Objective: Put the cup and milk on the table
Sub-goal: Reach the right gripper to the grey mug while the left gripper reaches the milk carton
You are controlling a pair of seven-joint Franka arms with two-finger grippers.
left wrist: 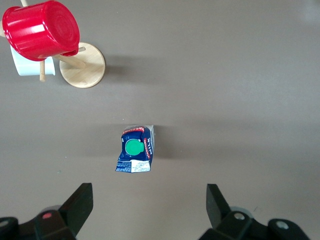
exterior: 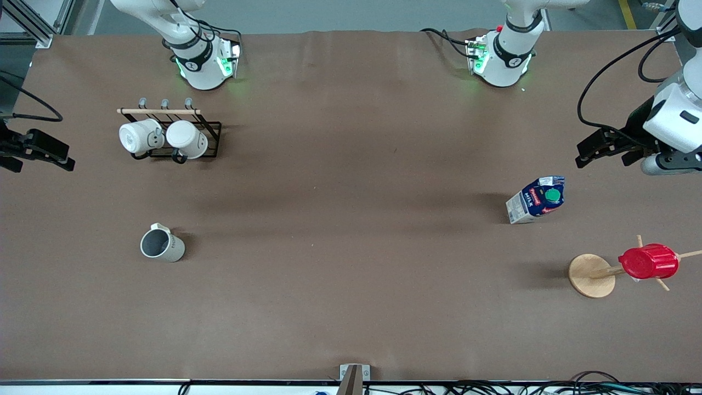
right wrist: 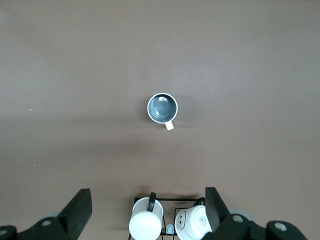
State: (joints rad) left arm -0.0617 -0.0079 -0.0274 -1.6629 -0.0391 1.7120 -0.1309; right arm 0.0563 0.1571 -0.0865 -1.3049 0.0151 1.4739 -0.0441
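The cup (exterior: 162,244), off-white with a dark grey inside, stands upright on the brown table (exterior: 351,164) toward the right arm's end; it also shows in the right wrist view (right wrist: 162,108). The milk (exterior: 536,199), a dark-blue carton with a green cap, stands upright toward the left arm's end and shows in the left wrist view (left wrist: 136,149). My left gripper (exterior: 600,156) (left wrist: 149,205) is open and empty, up in the air over the table's end, apart from the milk. My right gripper (exterior: 41,159) is open and empty, high over the other end (right wrist: 148,207).
A black rack (exterior: 181,134) holds two white mugs (exterior: 137,137) farther from the front camera than the cup. A wooden stand (exterior: 592,275) carries a red ribbed cup (exterior: 649,261), nearer to the camera than the milk.
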